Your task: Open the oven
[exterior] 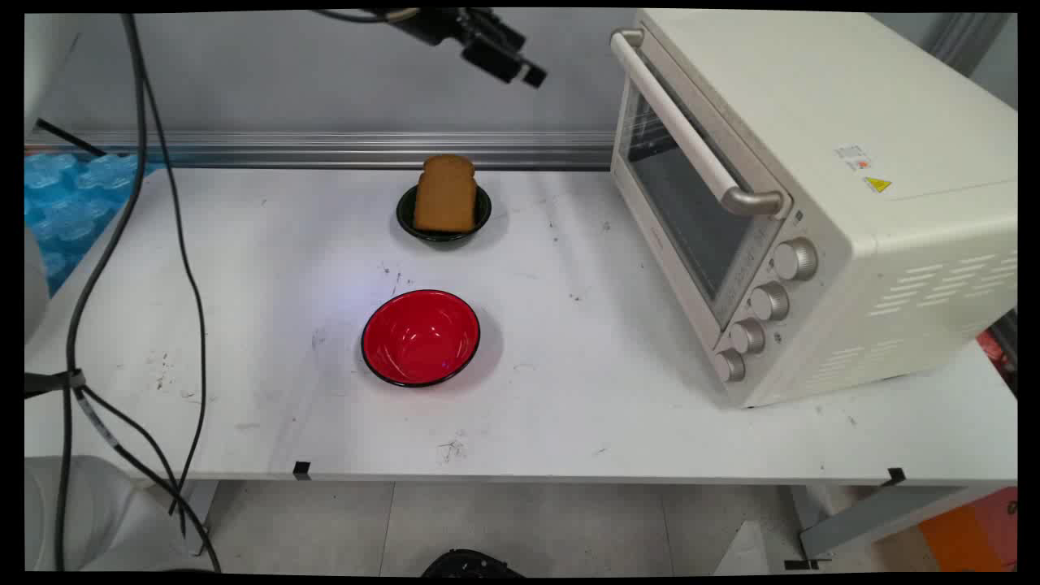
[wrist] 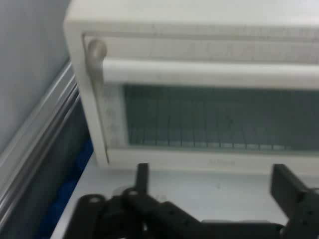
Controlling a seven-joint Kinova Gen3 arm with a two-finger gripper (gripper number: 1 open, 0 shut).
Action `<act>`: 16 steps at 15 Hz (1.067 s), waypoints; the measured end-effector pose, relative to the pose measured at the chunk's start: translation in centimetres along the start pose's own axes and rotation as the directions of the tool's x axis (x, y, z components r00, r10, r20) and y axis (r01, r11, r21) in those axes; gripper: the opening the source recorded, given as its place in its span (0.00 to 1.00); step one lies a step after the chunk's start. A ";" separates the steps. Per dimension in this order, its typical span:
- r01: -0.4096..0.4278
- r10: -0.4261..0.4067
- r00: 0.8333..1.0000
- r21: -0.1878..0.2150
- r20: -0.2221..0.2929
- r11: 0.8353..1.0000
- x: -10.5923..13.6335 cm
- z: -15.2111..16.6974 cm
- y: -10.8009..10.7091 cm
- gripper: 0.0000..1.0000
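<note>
From the main view, the gripper [exterior: 520,69] hangs high at the top edge, above the table's [exterior: 569,422] far side and left of the oven [exterior: 812,203], touching nothing. It points toward the oven's door. Most of the arm is cut off by the top edge, and from here the fingers overlap, so their spread cannot be read. Below it, near the back of the table, a slice of bread [exterior: 445,193] stands upright in a small dark bowl [exterior: 443,231]. Nearer the camera, well apart from that, sits a red bowl [exterior: 421,337] with a dark rim, holding nothing. The oven stands on the table's right side, its door shut, a long handle [exterior: 691,138] across the top of the door and four knobs [exterior: 768,302] down its right front. Black cables [exterior: 154,244] hang at the left.

The hand view supplies what the main view lacks: the two fingers [wrist: 142,177] stand wide apart, released, with nothing between them. Beyond them the oven's glass door [wrist: 219,119] fills the picture, a wire rack dimly visible behind the glass, and the handle [wrist: 199,72] runs across above it. The oven's right part is cut off, so its knobs do not show here. Neither bowl nor the bread appears in this view.
</note>
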 end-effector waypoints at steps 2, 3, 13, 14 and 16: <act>-0.002 0.002 1.000 -0.006 -0.019 1.000 1.2 0.8 0.3 0.00; -0.002 0.002 1.000 -0.010 -0.025 1.000 1.7 1.1 0.4 0.00; 0.004 -0.009 0.996 -0.065 -0.088 0.998 5.6 5.9 1.7 0.00; 0.003 -0.010 0.996 -0.071 -0.092 0.997 5.9 6.4 1.7 0.00; 0.003 -0.011 0.995 -0.082 -0.097 0.997 6.3 7.5 1.9 0.00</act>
